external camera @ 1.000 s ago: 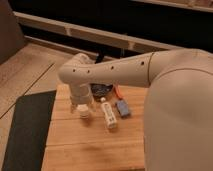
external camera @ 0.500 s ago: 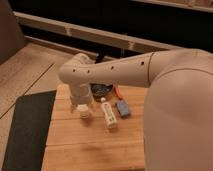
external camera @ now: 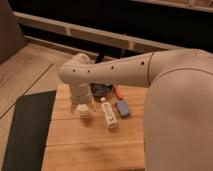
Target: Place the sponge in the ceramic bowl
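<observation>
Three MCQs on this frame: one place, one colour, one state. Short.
1. The thin item beside the ceramic bowl is: A orange B green C purple
2. The sponge lies: A in the bowl B on the table beside the white bottle C on the floor
3. The white bottle is: A upright B lying flat C stacked on the sponge

1 A, it reads orange against the wood.
2 B, it sits by the bottle; the gripper hangs by the cream cup, apart from it.
3 B, its long side rests on the table.

Wooden table [external camera: 90,147], dark mat [external camera: 27,131], plank floor [external camera: 31,70]
</observation>
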Available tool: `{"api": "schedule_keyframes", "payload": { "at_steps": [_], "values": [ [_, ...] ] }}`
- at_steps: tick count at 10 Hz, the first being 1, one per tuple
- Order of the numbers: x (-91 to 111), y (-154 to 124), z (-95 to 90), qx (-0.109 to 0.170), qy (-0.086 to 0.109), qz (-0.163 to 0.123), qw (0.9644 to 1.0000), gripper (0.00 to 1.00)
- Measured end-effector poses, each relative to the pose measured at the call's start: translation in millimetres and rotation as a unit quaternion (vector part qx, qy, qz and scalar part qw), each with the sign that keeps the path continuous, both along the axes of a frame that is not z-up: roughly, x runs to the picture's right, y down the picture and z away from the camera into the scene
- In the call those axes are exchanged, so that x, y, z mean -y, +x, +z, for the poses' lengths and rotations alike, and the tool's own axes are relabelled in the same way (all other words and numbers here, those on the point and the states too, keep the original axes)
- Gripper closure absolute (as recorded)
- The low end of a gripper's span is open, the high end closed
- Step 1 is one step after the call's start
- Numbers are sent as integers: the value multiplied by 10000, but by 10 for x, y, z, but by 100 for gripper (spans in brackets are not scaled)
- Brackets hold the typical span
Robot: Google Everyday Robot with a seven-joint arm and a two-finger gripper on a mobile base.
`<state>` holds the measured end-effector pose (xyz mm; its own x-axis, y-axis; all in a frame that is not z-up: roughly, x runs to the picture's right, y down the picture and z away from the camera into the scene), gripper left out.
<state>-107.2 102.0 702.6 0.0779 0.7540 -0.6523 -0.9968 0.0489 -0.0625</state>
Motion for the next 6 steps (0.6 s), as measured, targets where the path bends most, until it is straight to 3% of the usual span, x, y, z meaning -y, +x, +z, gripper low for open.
{"api": "schedule_keyframes", "payload": {
  "at_steps": [1,3,6],
  "values": [
    [35,24,4,21,60,-75,10000,35],
    [431,337,41,12,613,-402,9973,35],
    [1148,908,-166,-153,1608,-698,9844,35]
  ]
}}
